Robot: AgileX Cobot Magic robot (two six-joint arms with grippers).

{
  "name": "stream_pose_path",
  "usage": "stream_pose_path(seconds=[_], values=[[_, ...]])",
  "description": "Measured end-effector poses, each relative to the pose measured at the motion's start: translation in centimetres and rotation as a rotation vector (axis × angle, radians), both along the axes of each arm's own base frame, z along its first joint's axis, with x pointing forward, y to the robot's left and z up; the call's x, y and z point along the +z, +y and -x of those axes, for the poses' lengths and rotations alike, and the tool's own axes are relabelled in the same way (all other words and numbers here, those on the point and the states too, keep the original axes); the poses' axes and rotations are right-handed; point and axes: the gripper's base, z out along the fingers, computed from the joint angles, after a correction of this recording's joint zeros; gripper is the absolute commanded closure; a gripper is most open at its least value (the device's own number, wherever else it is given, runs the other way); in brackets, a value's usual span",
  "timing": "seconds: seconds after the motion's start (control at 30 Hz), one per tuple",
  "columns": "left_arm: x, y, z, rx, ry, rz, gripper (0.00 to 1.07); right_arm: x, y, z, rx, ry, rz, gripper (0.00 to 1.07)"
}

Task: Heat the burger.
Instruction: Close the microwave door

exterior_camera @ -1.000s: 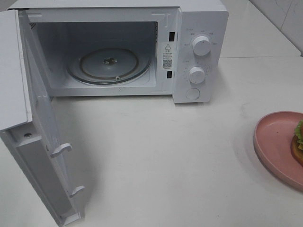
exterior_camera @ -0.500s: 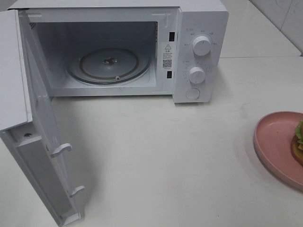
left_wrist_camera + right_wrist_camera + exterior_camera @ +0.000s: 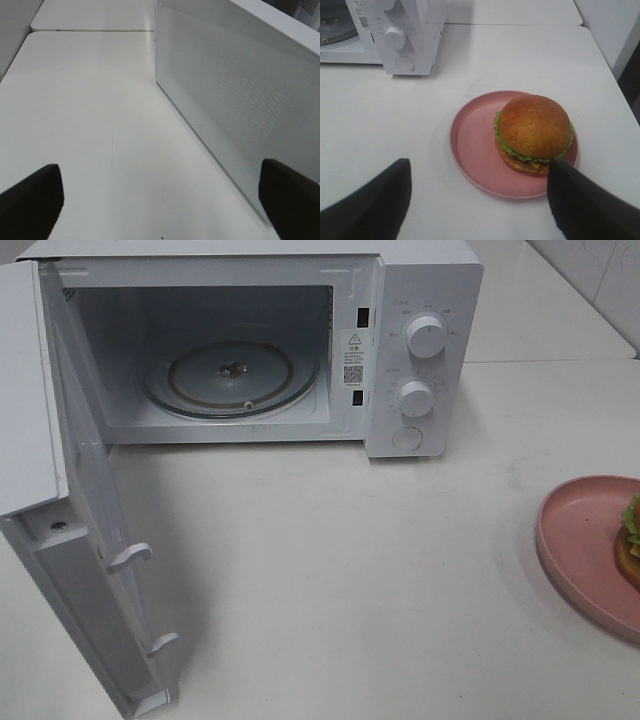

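The high view is catching only a sliver of the burger on the plate; the right wrist view is showing it whole. Right gripper is hovering wide open, empty; left gripper likewise, beside the microwave door.

A plain white counter is filling the frame under soft, even light, with a seam crossing at upper right and pale wall tiles showing in that corner.

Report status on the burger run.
Both grippers open, empty. Burger on pink plate, untouched. Microwave door open, turntable bare.
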Motion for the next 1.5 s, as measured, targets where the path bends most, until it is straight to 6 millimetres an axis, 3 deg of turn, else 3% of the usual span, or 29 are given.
stream_pose_path(seconds=[1.5], values=[[0.00,0.00,0.00,0.000,0.000,0.000,0.09,-0.01,0.01,0.00,0.001,0.001,-0.001,0.33]])
